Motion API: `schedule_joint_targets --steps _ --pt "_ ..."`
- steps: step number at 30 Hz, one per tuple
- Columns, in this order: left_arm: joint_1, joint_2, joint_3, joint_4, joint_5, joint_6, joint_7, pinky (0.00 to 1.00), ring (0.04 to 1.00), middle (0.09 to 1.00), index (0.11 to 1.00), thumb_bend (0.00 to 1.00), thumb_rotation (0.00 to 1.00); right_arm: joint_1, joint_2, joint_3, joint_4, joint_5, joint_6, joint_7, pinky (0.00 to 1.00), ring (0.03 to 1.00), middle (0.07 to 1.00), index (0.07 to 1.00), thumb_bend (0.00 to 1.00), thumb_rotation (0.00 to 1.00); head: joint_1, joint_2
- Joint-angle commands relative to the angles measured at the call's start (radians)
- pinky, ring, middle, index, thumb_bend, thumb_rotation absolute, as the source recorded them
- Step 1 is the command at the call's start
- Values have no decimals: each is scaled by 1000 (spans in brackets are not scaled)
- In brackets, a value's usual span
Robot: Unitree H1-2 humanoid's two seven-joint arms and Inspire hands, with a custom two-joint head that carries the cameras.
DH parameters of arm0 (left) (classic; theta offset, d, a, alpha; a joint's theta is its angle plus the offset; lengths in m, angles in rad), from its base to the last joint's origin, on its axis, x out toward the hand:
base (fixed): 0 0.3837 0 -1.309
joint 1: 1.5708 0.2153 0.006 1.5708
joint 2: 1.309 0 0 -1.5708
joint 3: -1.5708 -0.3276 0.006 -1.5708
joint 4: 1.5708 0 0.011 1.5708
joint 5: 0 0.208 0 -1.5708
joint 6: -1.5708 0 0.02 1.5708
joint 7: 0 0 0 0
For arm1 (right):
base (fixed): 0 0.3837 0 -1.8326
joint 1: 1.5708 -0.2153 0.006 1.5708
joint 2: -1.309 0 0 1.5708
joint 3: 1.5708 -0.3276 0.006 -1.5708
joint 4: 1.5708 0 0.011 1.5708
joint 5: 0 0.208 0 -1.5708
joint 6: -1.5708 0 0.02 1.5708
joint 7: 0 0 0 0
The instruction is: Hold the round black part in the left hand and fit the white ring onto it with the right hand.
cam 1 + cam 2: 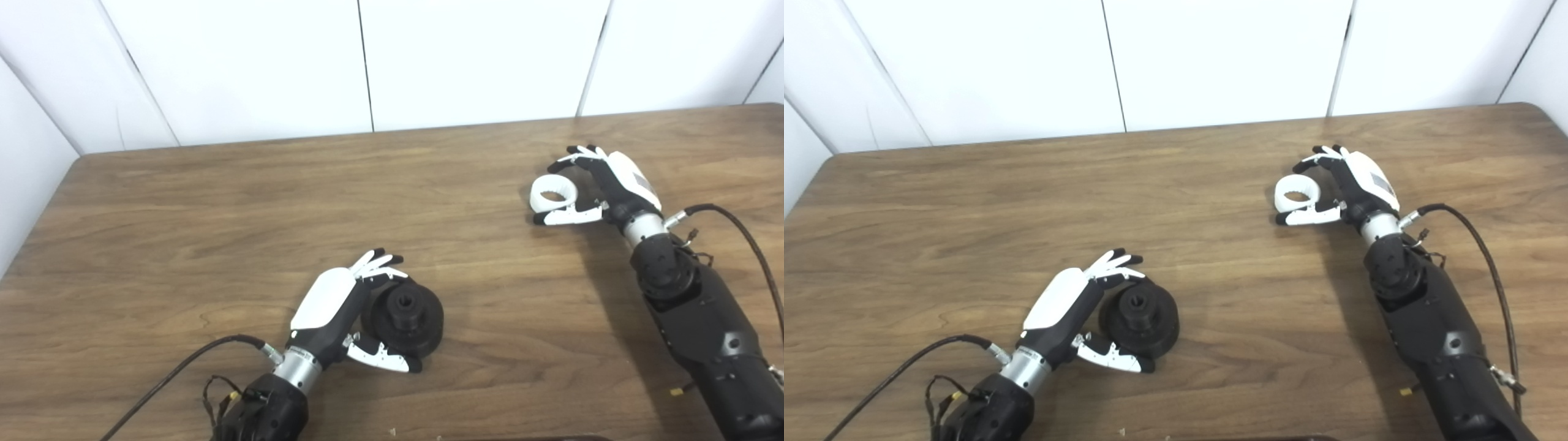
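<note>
One round black part (404, 315), one white ring (553, 196), two hands.

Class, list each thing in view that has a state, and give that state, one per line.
round black part: on the table, hub hole facing up, cupped by the left hand
white ring: on the table, flat, within the right hand
left hand: curled around the part
right hand: curled around the ring

Left hand (1072, 318) low on wooden bench (968, 202), fingers and thumb curled around round black part (1140, 317). Right hand (1344, 187) far across bench, thumb and fingers closed on white ring (1297, 195). Ring and black part well apart.
</note>
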Motion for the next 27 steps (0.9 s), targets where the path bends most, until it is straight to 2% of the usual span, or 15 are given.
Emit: schedule_joint_targets --steps 1,5,24,26,27 --pt "-2 10 6 0 3 -14 13 904 975 903 604 934 233 -60 -22 -3 -3 2 -38 -26 986 998 920 702 946 297 1 1" --pt "-3 14 7 -3 15 -14 14 869 970 898 601 939 263 -62 -24 -2 12 5 -42 -30 972 995 917 700 940 299 0 4" --pt "-2 11 7 -22 19 4 -1 877 979 904 606 931 278 -46 -32 -6 6 14 -58 -53 932 976 894 603 863 262 -3 14" --pt "-1 11 6 -21 22 2 3 873 975 899 604 933 276 -45 -30 -8 3 18 -58 -57 925 971 888 583 846 235 -4 14" --pt "-1 11 6 -21 23 0 6 873 972 897 603 934 274 -45 -29 -9 4 19 -61 -61 926 970 886 548 730 204 -4 14"
